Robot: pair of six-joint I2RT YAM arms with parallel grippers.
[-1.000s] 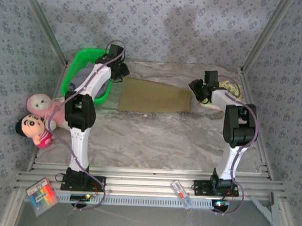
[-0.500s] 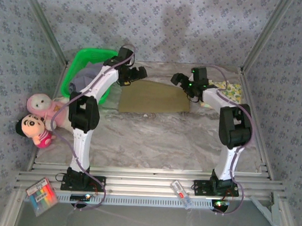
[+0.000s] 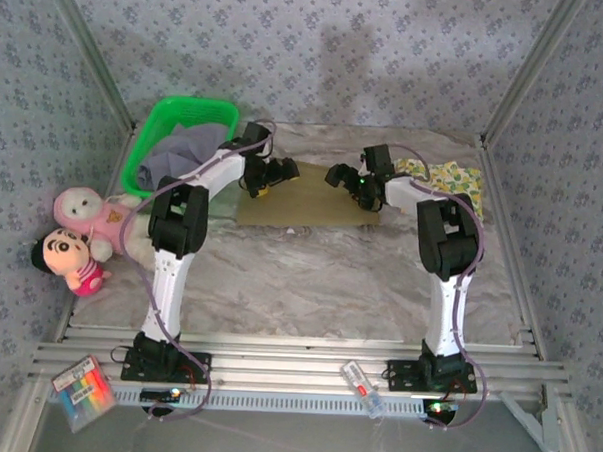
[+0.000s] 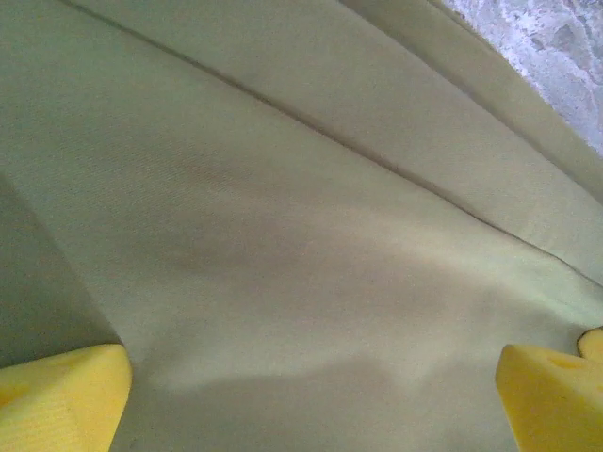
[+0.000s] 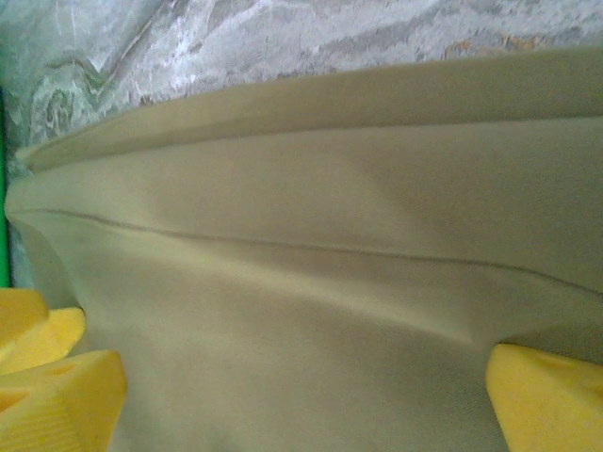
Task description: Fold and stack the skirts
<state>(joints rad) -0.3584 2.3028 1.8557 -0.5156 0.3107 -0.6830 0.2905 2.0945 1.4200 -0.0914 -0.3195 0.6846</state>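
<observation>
A plain olive-khaki skirt (image 3: 307, 208) lies flat at the back middle of the marble table (image 3: 309, 276). My left gripper (image 3: 272, 175) hovers over its back left edge and my right gripper (image 3: 342, 178) over its back right edge. Both are open, with nothing between the fingers. In the left wrist view the olive skirt (image 4: 283, 217) lies close below the open gripper (image 4: 311, 395), yellow fingertips (image 4: 57, 395) at the bottom corners. The right wrist view shows the same skirt (image 5: 311, 282) under the open gripper (image 5: 301, 395). A yellow-green floral skirt (image 3: 442, 178) lies at the back right. A lavender-grey skirt (image 3: 174, 158) sits in the basket.
A green plastic basket (image 3: 156, 125) stands at the back left beside the left arm. Two plush dolls (image 3: 81, 231) lie at the table's left edge. Patterned walls close in the back and sides. Bare marble stretches in front of the olive skirt.
Both grippers have opened wider over the olive skirt. They have swung inward from its outer corners toward its middle, close over the cloth.
</observation>
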